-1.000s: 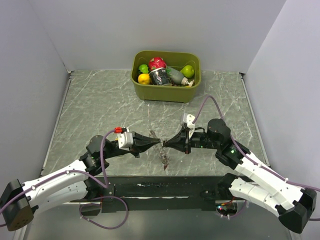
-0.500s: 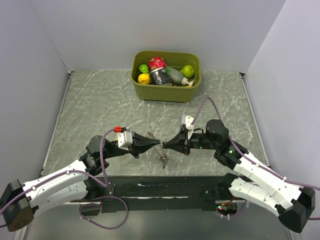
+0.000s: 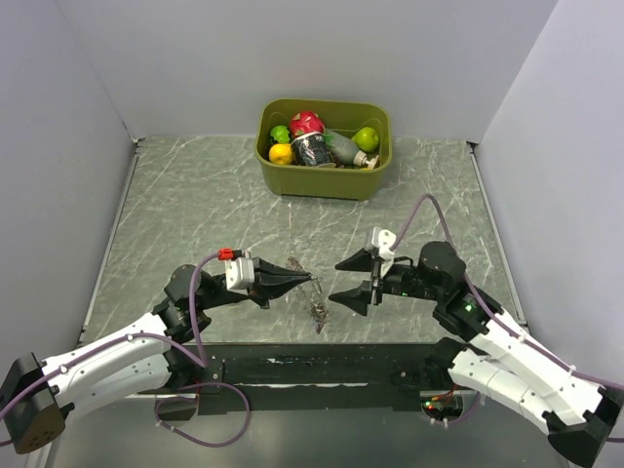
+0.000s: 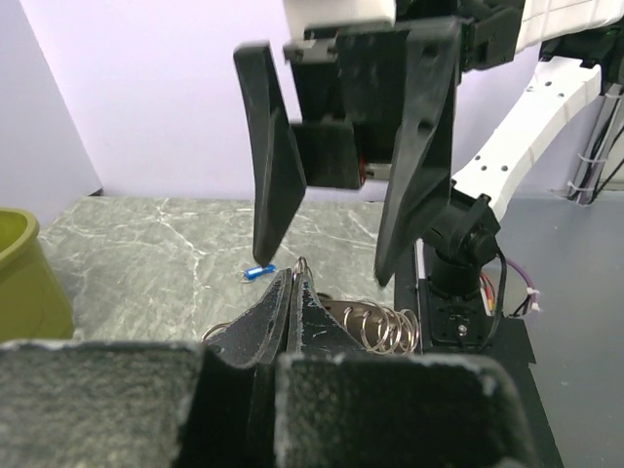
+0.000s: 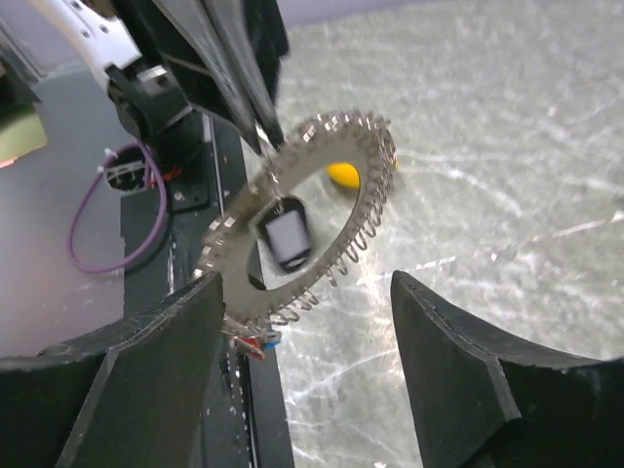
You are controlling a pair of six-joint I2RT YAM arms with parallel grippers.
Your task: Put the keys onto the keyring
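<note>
Grey marbled table [image 3: 195, 214], green bin [image 3: 322, 180] at the back. Left gripper [image 3: 308, 281]: fingers pressed together, pinching the keyring [image 5: 370, 195] by its toothed rim. The ring hangs tilted above the table, front centre. One black key [image 5: 286, 237] dangles within the hole, with red and blue keys [image 5: 255, 341] at the low edge. Right gripper [image 3: 335, 280]: fingers spread wide, just beside the ring, not touching it.
</note>
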